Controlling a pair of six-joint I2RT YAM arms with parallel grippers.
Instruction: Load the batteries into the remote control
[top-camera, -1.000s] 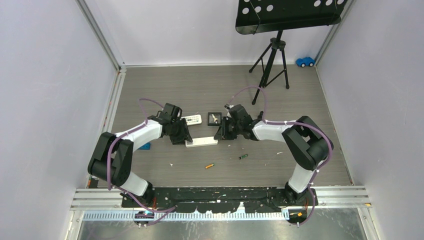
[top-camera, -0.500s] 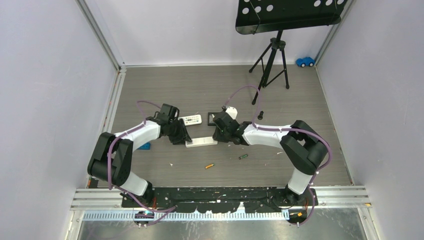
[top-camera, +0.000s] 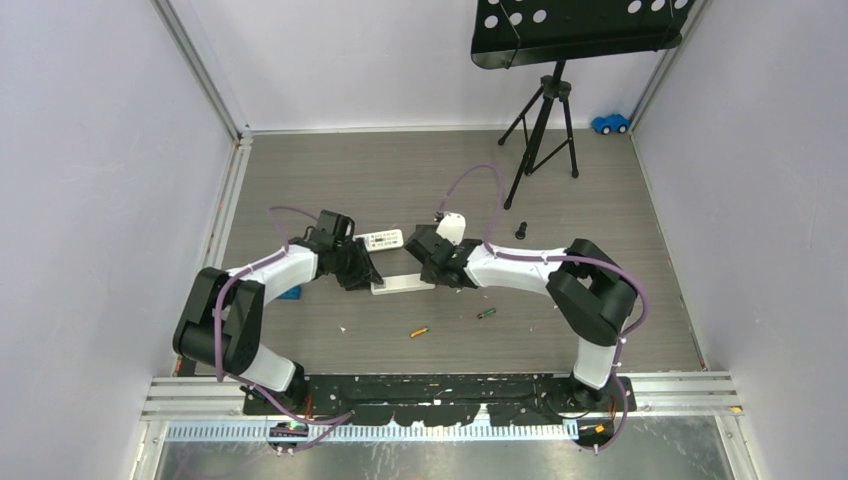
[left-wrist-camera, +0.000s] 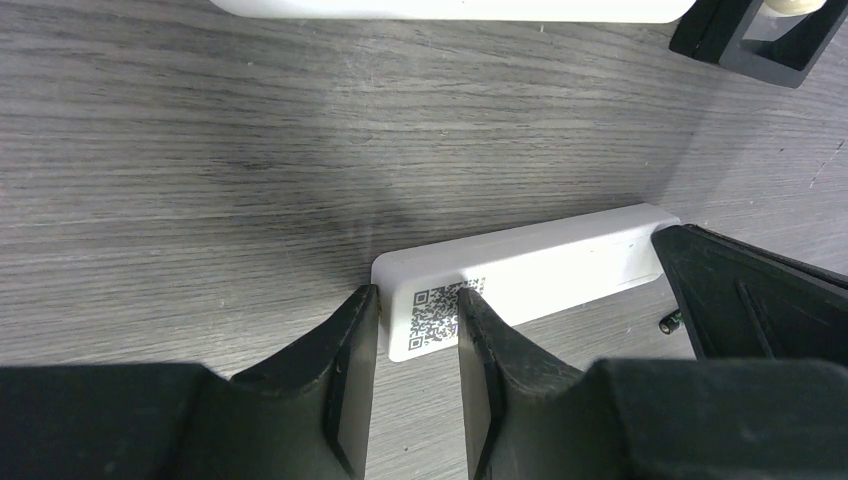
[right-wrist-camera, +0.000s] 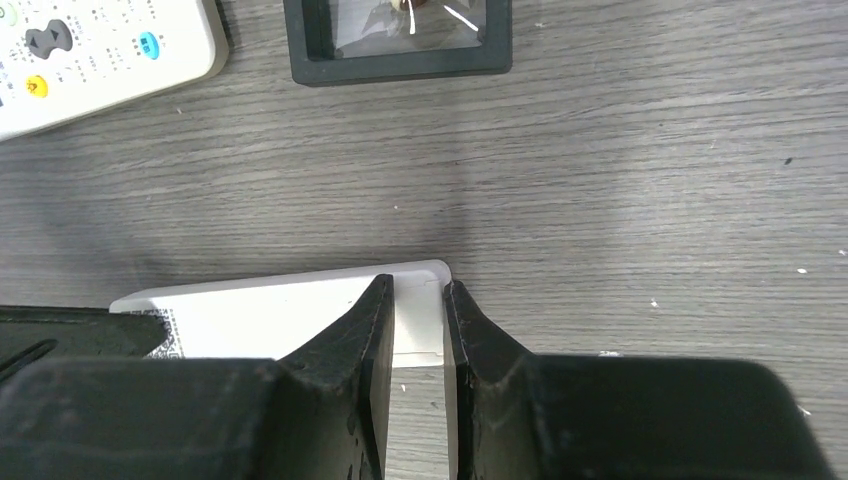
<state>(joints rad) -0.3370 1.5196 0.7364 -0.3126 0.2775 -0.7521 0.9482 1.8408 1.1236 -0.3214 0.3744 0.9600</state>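
The remote control (top-camera: 405, 285) lies face down on the floor, white back up, and a QR label shows at its left end (left-wrist-camera: 440, 305). My left gripper (top-camera: 364, 272) is low over that left end; its fingertips (left-wrist-camera: 355, 335) are narrowly apart and straddle the QR label, gripping the end. My right gripper (top-camera: 437, 270) is over the remote's right end (right-wrist-camera: 420, 300), jaws narrowly apart with the end showing in the gap. An orange battery (top-camera: 418, 331) and a green-and-black battery (top-camera: 485, 313) lie loose nearer the arm bases. The other batteries are out of view.
A shorter white buttoned remote (top-camera: 383, 239) lies just behind, beside a small black tray (right-wrist-camera: 400, 40). A black peg (top-camera: 521, 230) stands to the right. A blue object (top-camera: 290, 292) lies near the left arm. A music stand tripod (top-camera: 545, 130) and a blue toy car (top-camera: 609, 123) are at the back.
My right gripper has turned in place at the remote's right end, now covering the black tray in the top view. My left gripper has barely shifted.
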